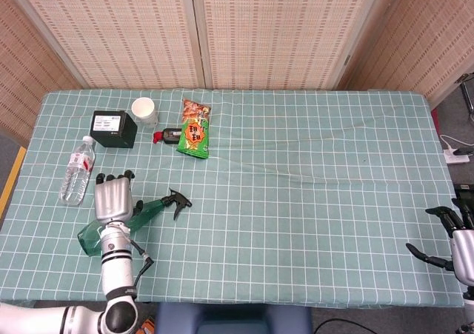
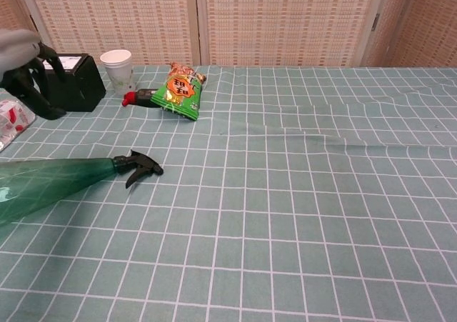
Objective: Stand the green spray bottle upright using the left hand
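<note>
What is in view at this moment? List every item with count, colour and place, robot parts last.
spray bottle: 1, green with black trigger head, lying on its side, front left of the table
water bottle: 1, clear with red-and-white label, lying near the left edge
box: 1, black with white label, back left
paper cup: 1, white, upright, right of the box
snack bag: 1, green and orange, lying flat, back centre-left
small bottle: 1, dark with red cap, lying beside the snack bag
tablecloth: 1, green with white grid, covering the table
left hand: 1, silver and black, over the spray bottle, empty
right hand: 1, at the right edge, empty, fingers apart
</note>
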You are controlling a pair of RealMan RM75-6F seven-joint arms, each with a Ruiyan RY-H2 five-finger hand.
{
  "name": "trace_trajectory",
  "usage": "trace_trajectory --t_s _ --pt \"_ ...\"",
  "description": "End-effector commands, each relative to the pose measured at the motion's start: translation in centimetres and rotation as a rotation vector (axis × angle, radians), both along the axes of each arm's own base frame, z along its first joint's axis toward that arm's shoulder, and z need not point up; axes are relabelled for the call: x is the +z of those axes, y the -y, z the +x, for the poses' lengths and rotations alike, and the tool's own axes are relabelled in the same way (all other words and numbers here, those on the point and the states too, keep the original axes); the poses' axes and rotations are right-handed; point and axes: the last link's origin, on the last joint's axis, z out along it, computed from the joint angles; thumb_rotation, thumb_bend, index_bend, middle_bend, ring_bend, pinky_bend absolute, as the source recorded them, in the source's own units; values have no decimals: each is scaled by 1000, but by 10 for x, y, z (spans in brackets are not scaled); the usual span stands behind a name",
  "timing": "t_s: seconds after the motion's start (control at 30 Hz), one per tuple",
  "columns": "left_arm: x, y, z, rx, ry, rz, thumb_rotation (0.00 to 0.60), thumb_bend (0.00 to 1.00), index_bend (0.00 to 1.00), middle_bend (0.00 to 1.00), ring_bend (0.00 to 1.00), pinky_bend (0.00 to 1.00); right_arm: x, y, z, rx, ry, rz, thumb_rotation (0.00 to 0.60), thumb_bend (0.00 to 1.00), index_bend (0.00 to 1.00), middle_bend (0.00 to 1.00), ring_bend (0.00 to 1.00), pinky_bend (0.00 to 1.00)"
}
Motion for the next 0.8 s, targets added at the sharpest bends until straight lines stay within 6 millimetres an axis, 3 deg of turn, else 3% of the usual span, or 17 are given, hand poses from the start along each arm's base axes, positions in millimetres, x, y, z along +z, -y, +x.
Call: trace_trajectory --t_s 0.03,0.17,0.27,0.43,0.63,0.8 --pt "-10 -5 -4 68 -10 14 600 239 310 421 291 155 0 0 0 -2 1 3 600 0 309 309 122 107" --pt "-14 -8 -9 78 -25 31 600 239 297 409 284 147 0 1 0 -3 1 6 600 0 308 310 122 107" --pt "-15 -9 -11 82 -17 48 600 240 266 345 230 125 0 1 1 -5 -2 9 600 0 308 310 122 107" --pt "-17 -9 -10 122 23 65 600 238 108 195 114 87 -1 1 2 -9 -6 7 600 0 308 311 122 107" --pt "-20 -6 -8 156 19 69 600 226 6 138 75 81 -1 1 2 -16 -6 4 600 0 309 313 123 107" --pt "-30 -1 -12 250 50 50 600 218 0 121 58 78 0 1 1 -20 -2 10 600 0 308 315 123 107"
